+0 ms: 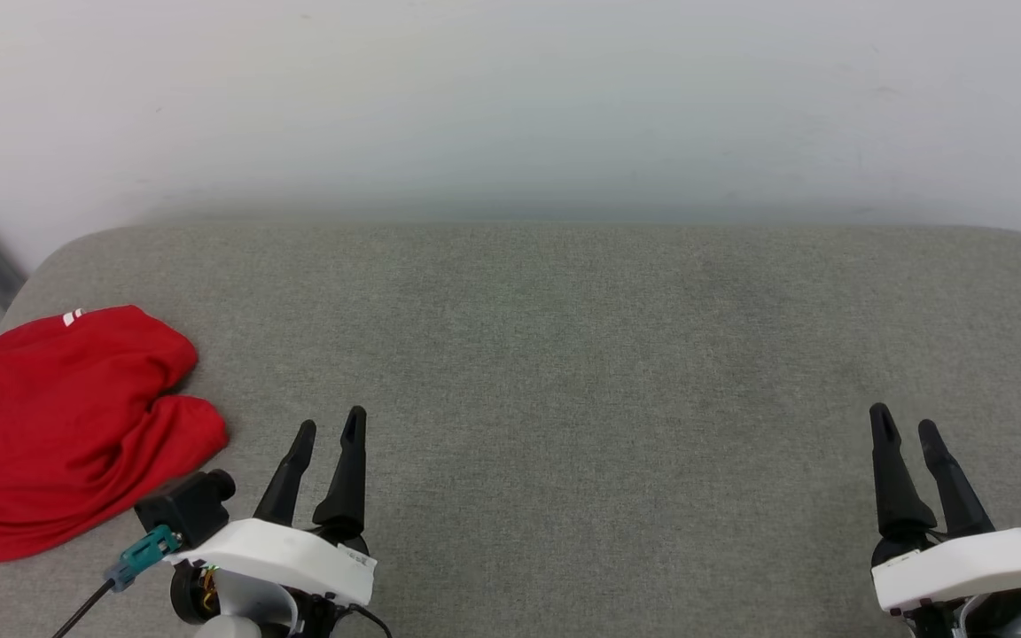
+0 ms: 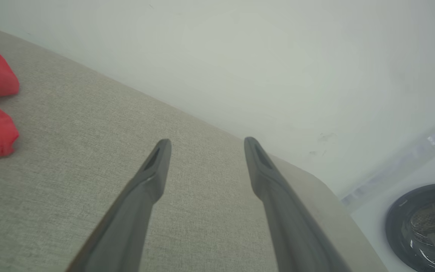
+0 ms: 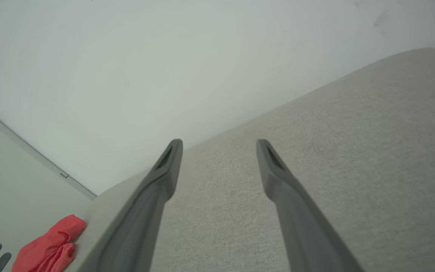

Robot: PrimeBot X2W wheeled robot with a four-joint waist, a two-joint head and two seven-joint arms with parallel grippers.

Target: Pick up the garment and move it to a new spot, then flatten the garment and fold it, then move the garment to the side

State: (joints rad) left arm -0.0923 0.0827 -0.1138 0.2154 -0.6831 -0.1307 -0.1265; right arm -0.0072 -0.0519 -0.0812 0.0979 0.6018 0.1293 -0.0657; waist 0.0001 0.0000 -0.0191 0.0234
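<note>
A grey fabric-covered surface (image 1: 564, 354) runs wide before a white wall (image 1: 510, 106), with the garment (image 1: 67, 425) bunched in a red heap at its near left end, plain side up and reaching the left border of the head view. My left gripper (image 1: 331, 419) hovers just right of the heap, fingers spread wide with nothing between them. My right gripper (image 1: 903, 417) waits well apart at the near right, likewise spread and empty. A fleck of white trim (image 1: 74, 316) peeks from the heap's far edge.

I judge the pick-up not yet begun. The left arm is the natural one for it (the right would have to cross the whole surface). I would swing it left and come down over the rounded lobe nearest its fingers. I would close deep enough to catch several layers rather than one thin fold. I would lift until the cloth hangs free before carrying it toward the middle, since dragging risks snagging on the fabric or tipping the heap off the left end.
</note>
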